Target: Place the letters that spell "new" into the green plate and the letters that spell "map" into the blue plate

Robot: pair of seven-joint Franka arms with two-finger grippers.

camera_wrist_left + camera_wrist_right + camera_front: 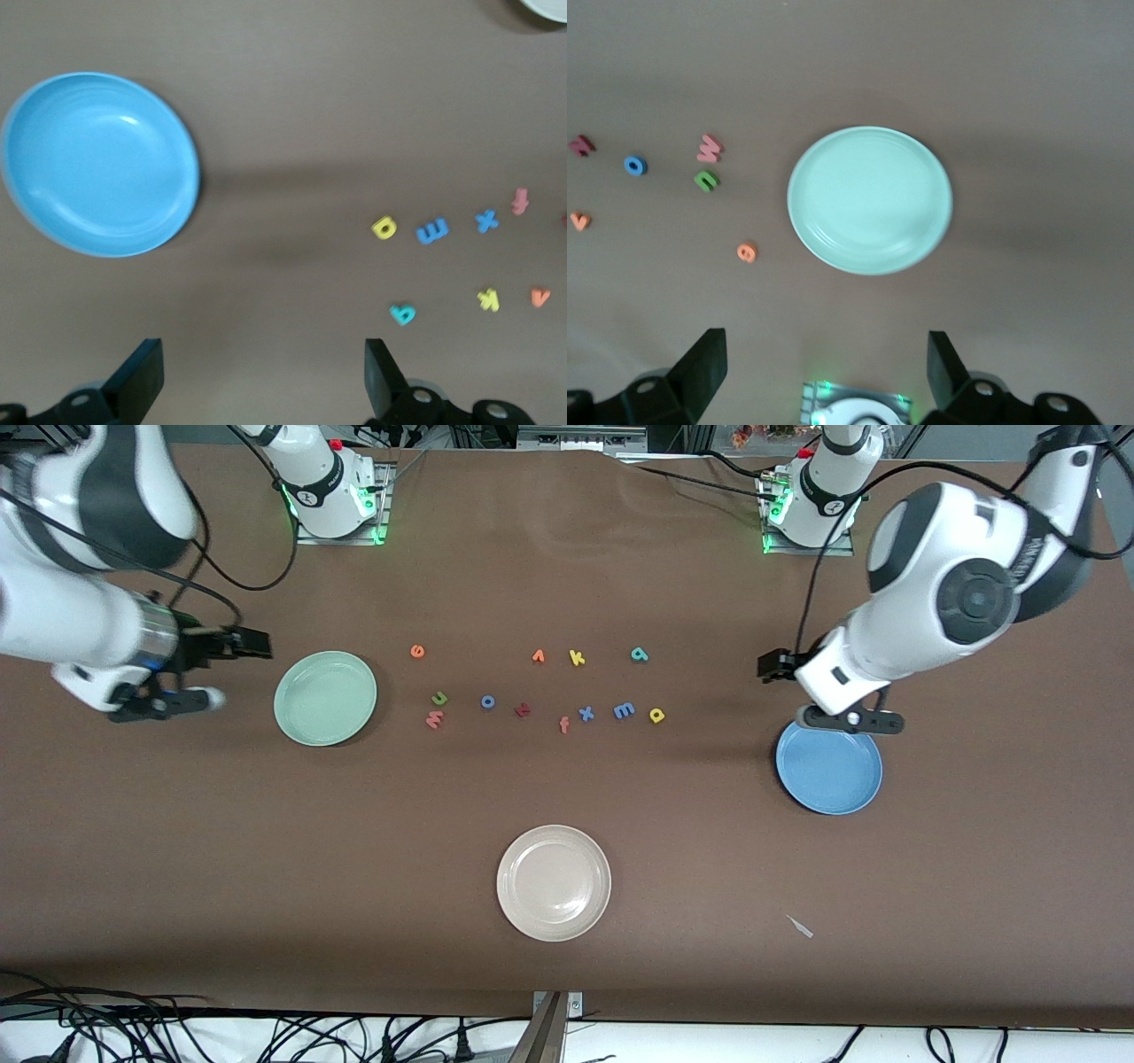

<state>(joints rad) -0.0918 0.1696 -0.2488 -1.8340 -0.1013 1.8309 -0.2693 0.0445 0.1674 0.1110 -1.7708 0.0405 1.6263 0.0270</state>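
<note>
The green plate (325,697) (870,200) lies toward the right arm's end, with the orange "e" (417,651) (747,252), green "n" (438,699) (706,181) and salmon "w" (434,720) (710,147) beside it. The blue plate (829,769) (102,164) lies toward the left arm's end. The blue "m" (624,709) (432,231), yellow "p" (656,715) (384,227) and teal "a" (639,654) (403,313) lie on the cloth between the plates. My left gripper (850,722) (264,372) hangs open over the blue plate's rim. My right gripper (168,704) (827,367) hangs open and empty beside the green plate.
A beige-white plate (554,882) sits nearer the front camera. Other letters lie in the row: blue "o" (487,701), dark red "t" (522,709), blue "x" (586,713), yellow "k" (577,657), an orange arrow-like letter (538,656) and a salmon "f" (564,725).
</note>
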